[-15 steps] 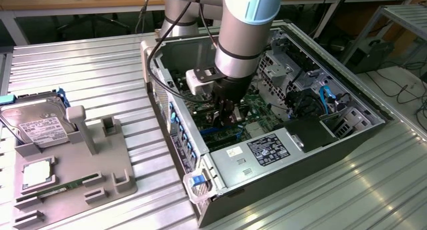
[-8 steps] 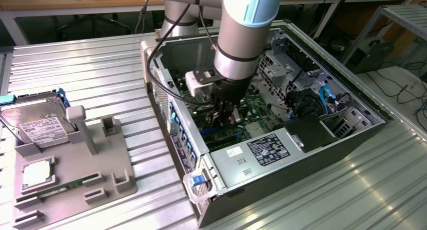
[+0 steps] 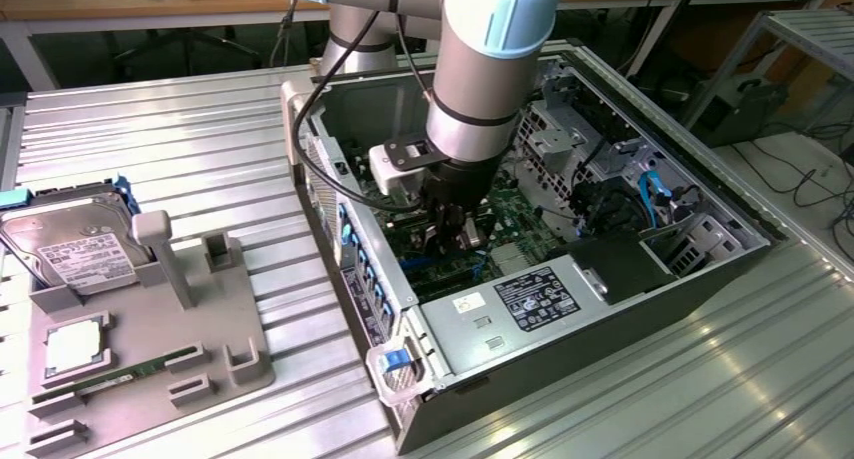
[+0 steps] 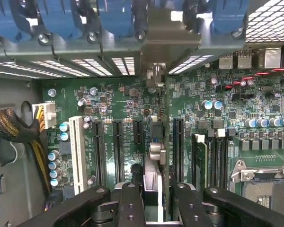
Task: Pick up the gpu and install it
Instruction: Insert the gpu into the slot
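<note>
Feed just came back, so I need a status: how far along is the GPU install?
Done: the thin black gpu card is off the grey parts tray and inside the open black computer case. In hand: the gripper grips it edge-on over the green motherboard, its silver bracket near the rear slot covers. Left: whether it is seated in a slot cannot be told; it is not released.
</note>
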